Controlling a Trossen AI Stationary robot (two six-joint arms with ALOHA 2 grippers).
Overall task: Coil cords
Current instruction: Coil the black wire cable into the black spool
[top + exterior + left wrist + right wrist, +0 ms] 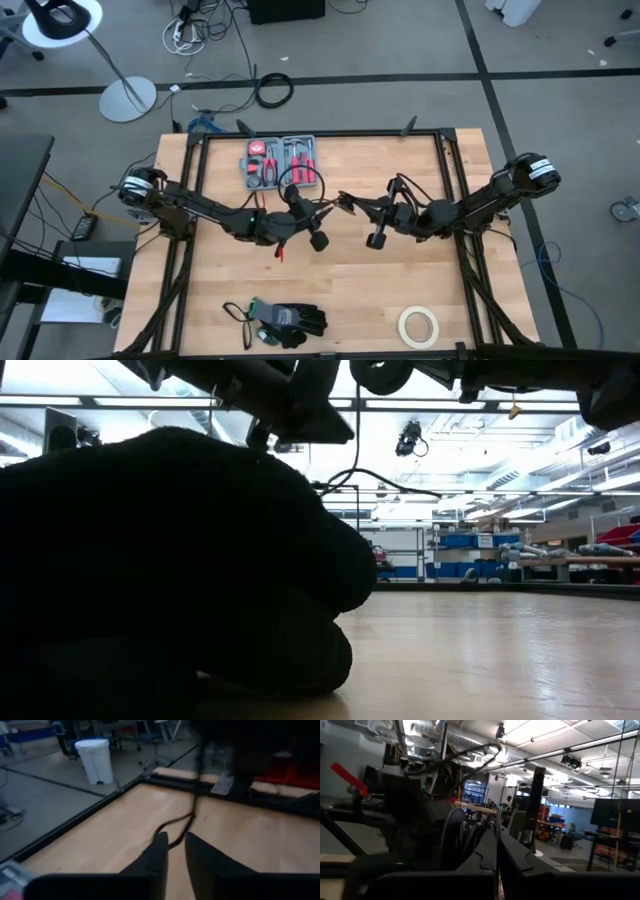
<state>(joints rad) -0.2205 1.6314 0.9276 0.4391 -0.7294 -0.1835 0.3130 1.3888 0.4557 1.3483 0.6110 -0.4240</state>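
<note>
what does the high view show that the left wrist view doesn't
Only the high view shows both arms meeting over the table's middle, the right gripper, the tool tray at the far edge, the black gloves and the tape roll near the front edge.

Only the left wrist view shows the left gripper up close, fingers slightly parted with the thin black cord running between them, plus a white bin on the floor beyond.

Both show the wooden table and its black edge frame.

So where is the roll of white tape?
In the high view, the white tape roll lies flat near the table's front edge on the right side, right of the black gloves, away from both arms.
</note>
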